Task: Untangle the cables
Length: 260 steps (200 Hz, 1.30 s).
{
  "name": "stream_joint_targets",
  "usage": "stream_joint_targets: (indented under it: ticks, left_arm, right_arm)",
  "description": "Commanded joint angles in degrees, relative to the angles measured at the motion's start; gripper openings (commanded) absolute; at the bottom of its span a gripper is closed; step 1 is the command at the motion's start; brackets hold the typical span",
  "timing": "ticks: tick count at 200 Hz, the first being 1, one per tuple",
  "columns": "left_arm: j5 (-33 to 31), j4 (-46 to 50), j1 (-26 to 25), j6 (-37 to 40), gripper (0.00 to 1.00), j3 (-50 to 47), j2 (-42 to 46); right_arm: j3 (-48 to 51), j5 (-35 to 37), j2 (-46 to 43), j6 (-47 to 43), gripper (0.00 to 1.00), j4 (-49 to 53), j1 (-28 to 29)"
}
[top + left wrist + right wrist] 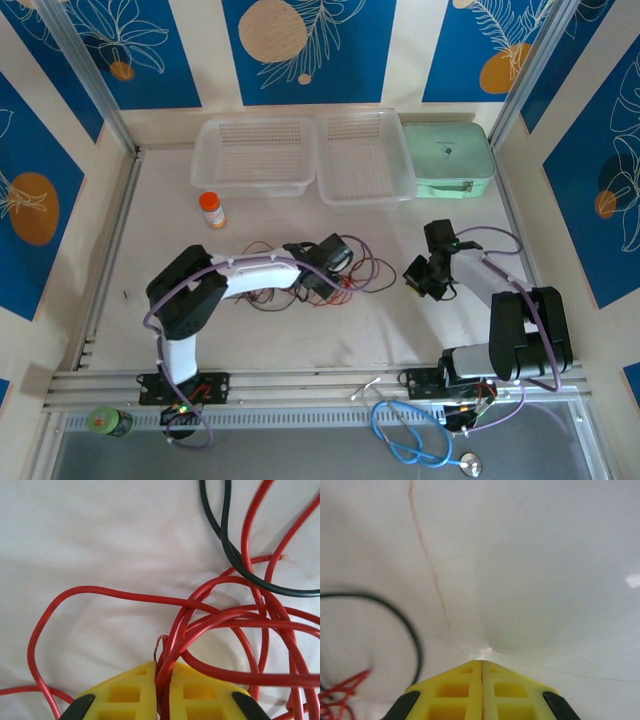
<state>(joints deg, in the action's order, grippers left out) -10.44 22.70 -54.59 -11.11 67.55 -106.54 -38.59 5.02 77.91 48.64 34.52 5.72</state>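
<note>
The left gripper has its yellow jaws pinched shut on red strands of the cables, one red-and-black tangle lying right of the orange-capped bottle and nearer the arm bases. The right gripper, farther right past the tangle, has its jaws pressed together on nothing. Beyond the bottle stand two clear trays and one green case.

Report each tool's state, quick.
Left tool: closed on red cables.
Right tool: closed, holding no cable.
</note>
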Motion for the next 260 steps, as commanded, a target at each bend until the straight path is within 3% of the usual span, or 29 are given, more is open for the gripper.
stream_joint_targets:
  ticks: [1,36,61,85,125,158,210,260]
  left_arm:
    - [-2.31,-1.28,0.97,-2.66,0.16,-2.82,2.16]
    - [2.61,-3.36,1.05,-3.68,0.38,-3.39,3.87]
    - [4.94,-4.06,1.03,-4.16,0.51,-2.66,6.15]
    - [5.07,-2.56,0.97,-3.83,0.58,-1.44,8.91]
    - [2.72,2.45,0.97,-3.18,0.64,0.13,14.76]
    - [-2.07,6.92,1.13,-5.53,0.67,-0.39,17.59]
    - [-4.32,4.77,2.02,-12.09,0.65,-5.94,15.54]
    - [-2.21,-4.79,4.21,-15.51,0.61,-9.79,8.87]
  right_arm:
    - [-1.40,2.52,0.66,-4.08,0.07,4.20,-2.24]
    - [-3.05,-2.05,-1.39,-4.92,0.10,6.01,-1.67]
    - [-2.14,-7.04,-4.64,0.18,0.26,5.39,2.50]
    - [-0.66,-9.23,-6.15,6.23,0.39,1.46,8.14]
    - [-7.43,-2.47,-0.07,5.99,0.51,0.05,16.70]
    - [-15.29,5.78,8.46,0.71,0.55,3.61,18.28]
    - [-18.44,3.86,15.91,-1.28,0.55,0.96,19.19]
    - [-17.78,3.59,12.58,4.31,0.55,5.64,23.63]
